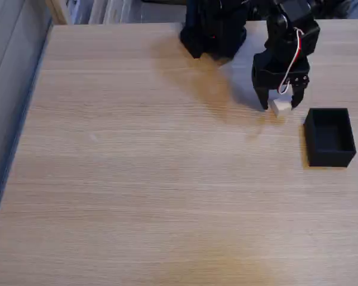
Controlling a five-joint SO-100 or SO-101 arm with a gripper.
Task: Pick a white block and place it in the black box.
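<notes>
In the fixed view we see a pale, wood-grained tabletop with one black two-finger claw hanging over its upper right part, a red and white cable looped down its front. Between the claw's two dark fingertips sits the small off-white cube, the white block, one of its kind here; the fingers stand narrowly apart, one on each side of the block, and they appear to touch its faces, though we cannot tell for certain whether they are pressing it or merely framing it, nor whether the block rests on the tabletop or is just clear of it. The relation that matters for the coming move is this: the matte black, thin-walled, open-topped box, also the only one, lies at about four o'clock from the claw, near but apart from it, with its open cavity facing up and a narrow strip of bare wood between its near wall and the block. The box looks slightly longer along the twelve-to-six line than across. We judge that the grasp is at or near completion and that the carry calls for a short lift and a shift toward four o'clock, high enough to pass the box's wall. At eleven o'clock from the claw stands the arm's black base.
</notes>
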